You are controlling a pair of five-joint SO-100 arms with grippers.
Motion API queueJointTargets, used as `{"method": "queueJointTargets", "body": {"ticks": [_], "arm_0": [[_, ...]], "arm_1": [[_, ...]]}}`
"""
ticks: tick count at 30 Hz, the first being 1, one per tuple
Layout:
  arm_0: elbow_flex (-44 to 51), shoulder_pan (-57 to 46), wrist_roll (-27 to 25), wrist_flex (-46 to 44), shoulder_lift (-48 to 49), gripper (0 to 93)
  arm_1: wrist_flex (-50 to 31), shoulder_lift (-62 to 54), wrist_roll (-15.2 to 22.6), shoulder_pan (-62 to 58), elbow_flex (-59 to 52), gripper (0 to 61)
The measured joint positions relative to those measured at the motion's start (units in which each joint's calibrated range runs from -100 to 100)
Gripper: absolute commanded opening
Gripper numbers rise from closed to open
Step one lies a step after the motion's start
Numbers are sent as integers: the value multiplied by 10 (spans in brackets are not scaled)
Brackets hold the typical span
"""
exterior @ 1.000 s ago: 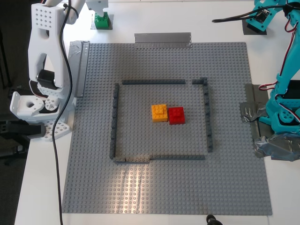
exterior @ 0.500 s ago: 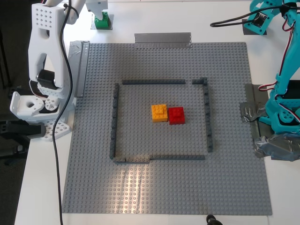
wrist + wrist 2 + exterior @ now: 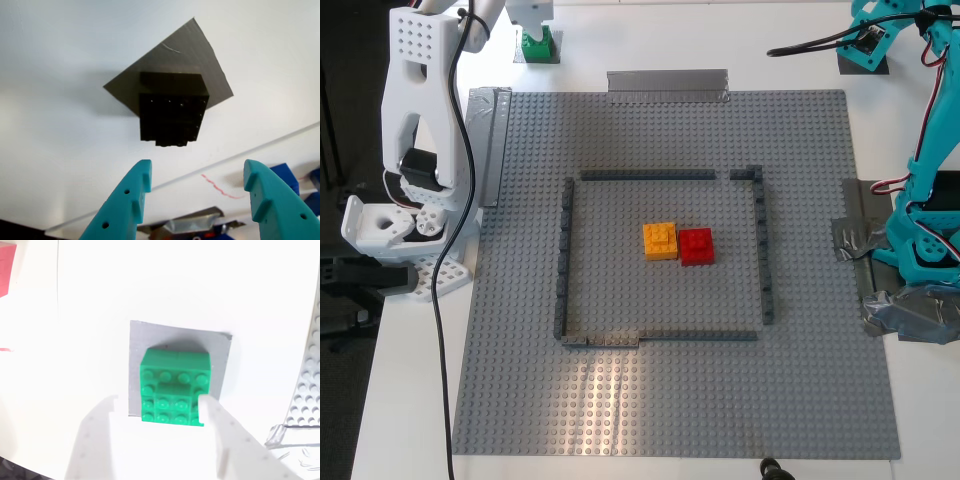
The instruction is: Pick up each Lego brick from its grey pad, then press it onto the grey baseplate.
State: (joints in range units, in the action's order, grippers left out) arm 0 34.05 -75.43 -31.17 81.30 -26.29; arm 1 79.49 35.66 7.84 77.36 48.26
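Note:
The black brick [image 3: 172, 112] sits on the dark grey pad [image 3: 180, 55] in the first wrist view. My first gripper [image 3: 197, 172], teal, is open just short of it, jaws apart and empty. In the exterior view this gripper [image 3: 868, 45] is at the far right corner and hides the black brick. The green brick [image 3: 175, 387] sits on the silvery pad [image 3: 175, 337]. My second gripper [image 3: 160, 407], white, is open with its jaws reaching the brick's near edge. In the exterior view the green brick [image 3: 535, 43] is at the far left under that gripper [image 3: 530, 18]. The grey baseplate [image 3: 670, 400] fills the middle.
A dark-grey wall outline [image 3: 650, 175] stands on the baseplate, with an orange brick [image 3: 660, 240] and a red brick [image 3: 696, 246] side by side inside it. Grey tape strips [image 3: 667, 85] hold the plate's far and left edges. The arm bases stand at the exterior view's left and right.
My first gripper has shifted slightly toward the far edge over the dark pad. My second gripper has moved little over the green brick. The bricks have not moved.

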Motion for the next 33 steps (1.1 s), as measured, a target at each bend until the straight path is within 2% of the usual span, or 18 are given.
{"method": "queueJointTargets", "body": {"ticks": [8, 24, 33], "arm_0": [[0, 0, 7, -4, -33, 204], [0, -9, 19, -5, -35, 189], [0, -10, 21, -5, -35, 191]], "arm_1": [[-7, 0, 0, 11, 0, 207], [1, 0, -5, 11, -16, 213], [-20, 16, -5, 14, -15, 211]]}}
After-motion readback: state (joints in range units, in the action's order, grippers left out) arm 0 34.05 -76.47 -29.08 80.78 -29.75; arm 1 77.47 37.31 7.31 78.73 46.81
